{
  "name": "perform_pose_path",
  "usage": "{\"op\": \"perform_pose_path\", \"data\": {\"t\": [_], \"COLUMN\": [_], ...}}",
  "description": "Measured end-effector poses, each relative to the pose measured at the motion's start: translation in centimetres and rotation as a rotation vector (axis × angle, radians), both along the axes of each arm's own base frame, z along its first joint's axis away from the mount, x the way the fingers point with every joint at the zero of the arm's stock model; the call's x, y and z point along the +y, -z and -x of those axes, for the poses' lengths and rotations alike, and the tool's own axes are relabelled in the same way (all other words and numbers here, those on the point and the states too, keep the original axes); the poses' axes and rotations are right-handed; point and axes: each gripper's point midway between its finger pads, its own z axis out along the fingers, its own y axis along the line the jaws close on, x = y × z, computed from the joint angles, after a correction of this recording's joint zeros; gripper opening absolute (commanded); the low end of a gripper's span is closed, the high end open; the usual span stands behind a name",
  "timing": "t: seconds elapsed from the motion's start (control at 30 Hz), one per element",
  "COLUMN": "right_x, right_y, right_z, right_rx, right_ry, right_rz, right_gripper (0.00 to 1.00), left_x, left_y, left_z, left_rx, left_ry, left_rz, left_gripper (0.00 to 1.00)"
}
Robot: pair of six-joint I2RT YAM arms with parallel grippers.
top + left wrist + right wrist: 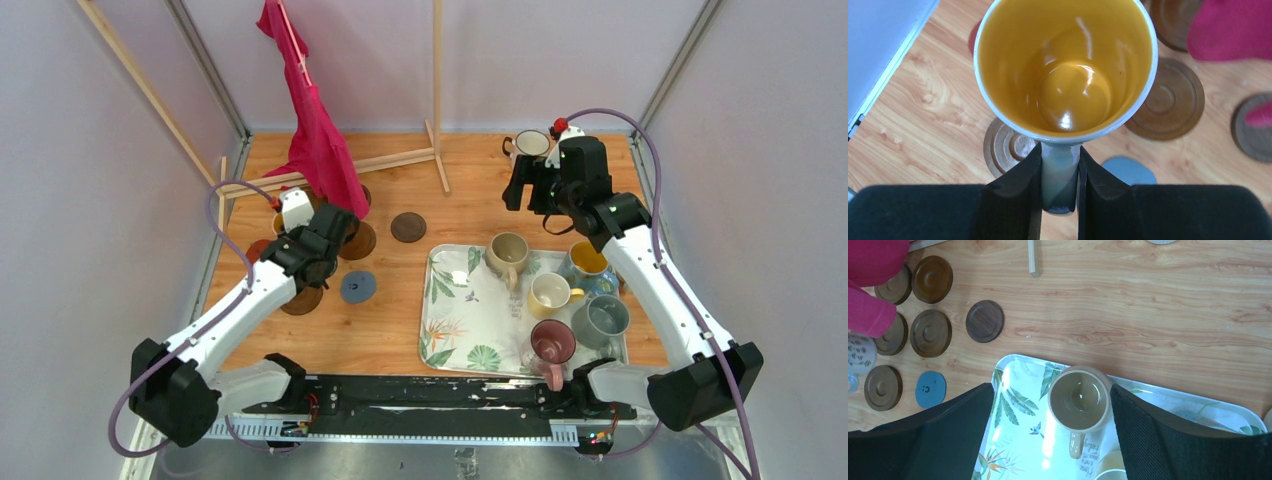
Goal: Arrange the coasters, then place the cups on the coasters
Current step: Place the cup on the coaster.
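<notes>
L gripper [1060, 167] clamped on handle of orange-yellow cup [1068, 75]. Cup upright, looked lifted clear of desk [923, 125] over the coaster group; prob. lining up a set-down. Brown coaster [1004, 147] peeked out beneath at 7 o'clock, second brown coaster [1168, 100] at 3, grey-blue coaster [1128, 171] at 5. Red cloth [1233, 27] at 1–2 o'clock draped over far coasters, a possible snag.

R gripper [1050, 390] jaws wide apart, holding nothing, poised over beige cup [1079, 397] on leaf tray [1015, 390], handle at 6. I read it as queued for next pick. Cream cup [549, 293] sat close by at 5.

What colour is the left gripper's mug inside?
The mug is orange-yellow inside; left wrist view.
</notes>
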Motion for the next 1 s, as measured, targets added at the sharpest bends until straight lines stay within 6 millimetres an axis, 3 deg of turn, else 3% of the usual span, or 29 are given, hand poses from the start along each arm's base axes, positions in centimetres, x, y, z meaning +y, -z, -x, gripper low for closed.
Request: {"op": "perform_pose_path", "data": {"t": [0.23,0.5,0.63,0.77,1.0], "right_x": [0.6,1.2,1.1,1.0,1.0], "right_y": [-0.1,-0.2,-0.4,-0.8,-1.1], "right_z": [0.3,1.1,1.5,1.9,2.1], "right_rx": [0.007,0.015,0.008,-0.003,-0.01], "right_ry": [-0.028,-0.06,-0.063,-0.064,-0.065], "right_rz": [-0.022,-0.056,-0.063,-0.067,-0.069], "right_gripper": [0.91,0.91,0.91,0.91,0.91], "left_x": [3.4,4.0,4.1,4.6,5.5], "left_y": [-0.2,-1.2,-0.7,0.1,2.2], "left_z": [-4.5,-11.5,-14.5,-16.5,-17.7], "left_rx": [-0.01,-0.053,-0.05,-0.029,0.011], "left_ry": [-0.111,-0.13,-0.132,-0.135,-0.134], "left_rz": [0.007,0.016,0.014,-0.001,0.002], "left_gripper": [0.0,0.0,0.0,0.0,0.0]}}
